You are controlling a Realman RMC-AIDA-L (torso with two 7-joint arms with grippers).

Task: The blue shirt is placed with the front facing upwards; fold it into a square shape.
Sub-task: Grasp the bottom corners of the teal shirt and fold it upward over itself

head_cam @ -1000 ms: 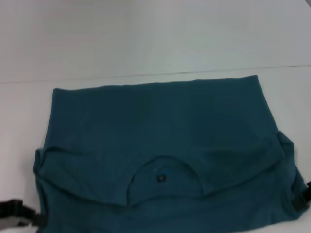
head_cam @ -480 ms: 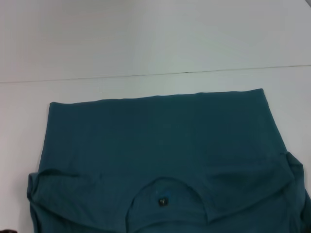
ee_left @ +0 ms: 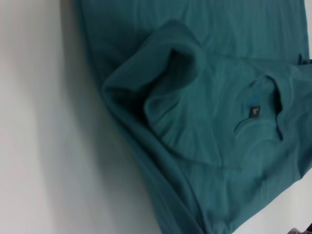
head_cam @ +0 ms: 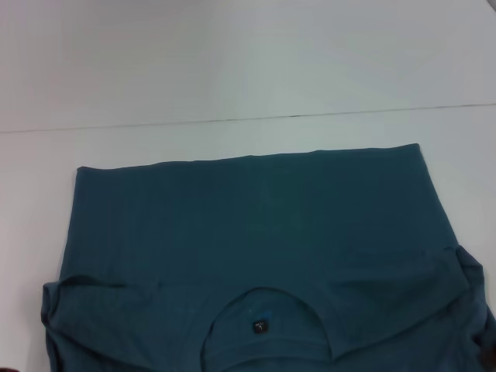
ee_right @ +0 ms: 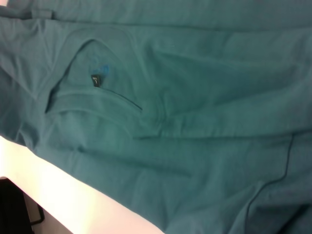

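The blue shirt lies spread on the white table, its straight far edge across the middle of the head view. The round neckline with its small dark tag sits near the bottom edge, and both shoulders are folded inward over the body. In the left wrist view a sleeve bunches into a rounded fold beside the tag. The right wrist view shows the neckline and tag close up. My left gripper is out of view. A dark sliver at the head view's lower right corner may be my right gripper.
A thin seam crosses the white table beyond the shirt. The table's near edge shows in the right wrist view, with dark floor below it.
The shirt has slid toward me, its far edge and neckline both lower in the head view. Both grippers, seen at the bottom corners a second ago, have drawn back past the frame's edge.
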